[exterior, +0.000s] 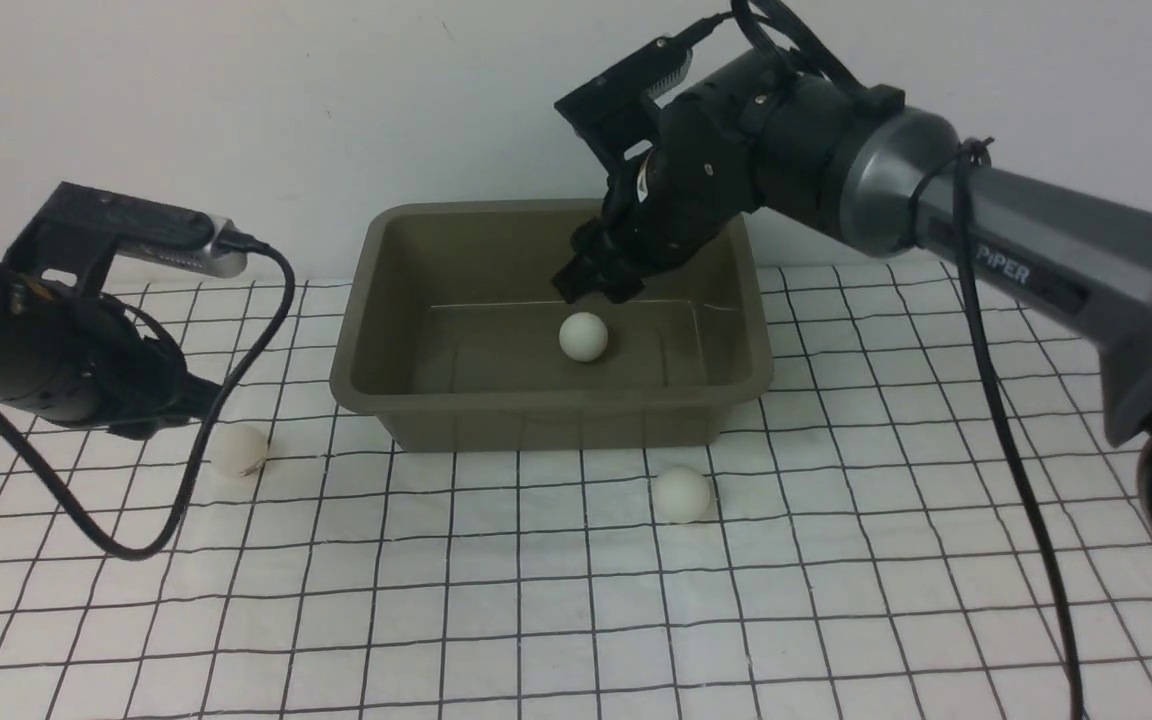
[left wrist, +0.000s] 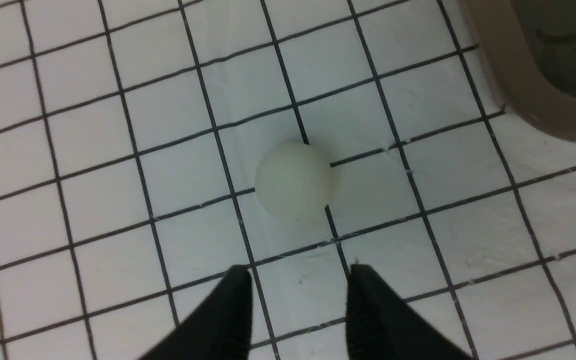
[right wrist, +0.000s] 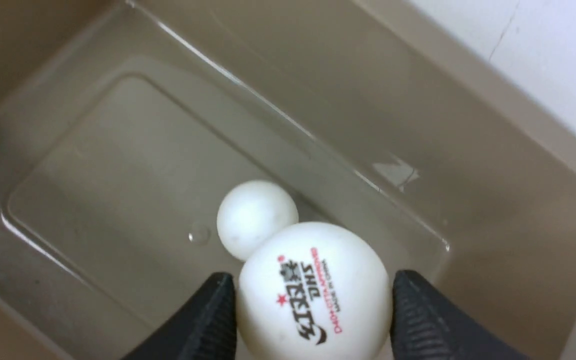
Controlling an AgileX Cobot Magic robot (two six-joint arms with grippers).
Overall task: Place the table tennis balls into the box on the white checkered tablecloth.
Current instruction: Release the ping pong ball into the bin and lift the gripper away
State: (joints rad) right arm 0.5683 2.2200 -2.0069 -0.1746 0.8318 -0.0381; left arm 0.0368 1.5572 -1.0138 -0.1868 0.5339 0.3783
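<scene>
Closest to the camera is the white checkered tablecloth [exterior: 536,620], a bit wrinkly and covering pretty much the whole surface. The front ball [exterior: 681,493] sits on it just in front of the box [exterior: 351,372], towards the box's right half and not touching it. Over on the left is the left ball [exterior: 238,450], also on the cloth, off the box's front-left corner. The left gripper [left wrist: 298,274] is up above it. On its wrist cam the jaws are spread with nothing between them, and the ball lies just past the fingertips [left wrist: 240,280], touching neither.

The box stands at the back of the cloth, up near the wall [exterior: 236,100]. A plain ball [exterior: 583,336] lies on its floor, roughly in the middle. The right gripper [exterior: 591,283] hangs over the box just above that one, and it's clamped on the printed ball [right wrist: 313,290]. Both black fingers [right wrist: 208,315] press against its sides, and the red and black logo faces the wrist cam. From the front you can't see that ball at all because the gripper hides it.
</scene>
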